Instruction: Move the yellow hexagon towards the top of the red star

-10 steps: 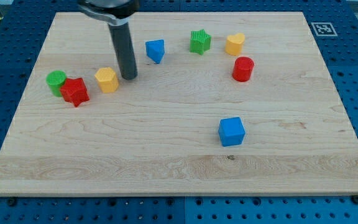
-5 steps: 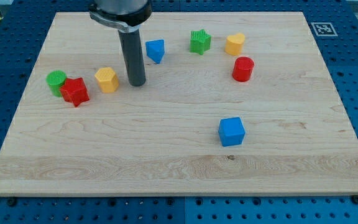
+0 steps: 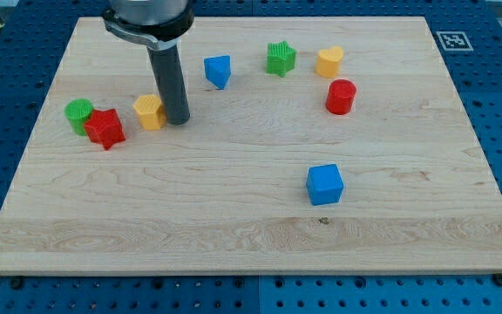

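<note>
The yellow hexagon (image 3: 148,112) lies on the wooden board at the view's left, just right of the red star (image 3: 105,128). The star touches a green cylinder (image 3: 78,113) on its upper left. My tip (image 3: 178,120) stands right against the hexagon's right side, a little toward its lower edge. The rod rises from there toward the view's top.
A blue triangular block (image 3: 219,70), a green star (image 3: 280,58), a second yellow block (image 3: 329,62) and a red cylinder (image 3: 341,96) sit across the upper middle. A blue cube (image 3: 324,184) lies lower right. The board's (image 3: 251,253) edges border a blue pegboard.
My tip swung right and down away from the hexagon, then came back left to its right side. The blocks have not visibly moved.
</note>
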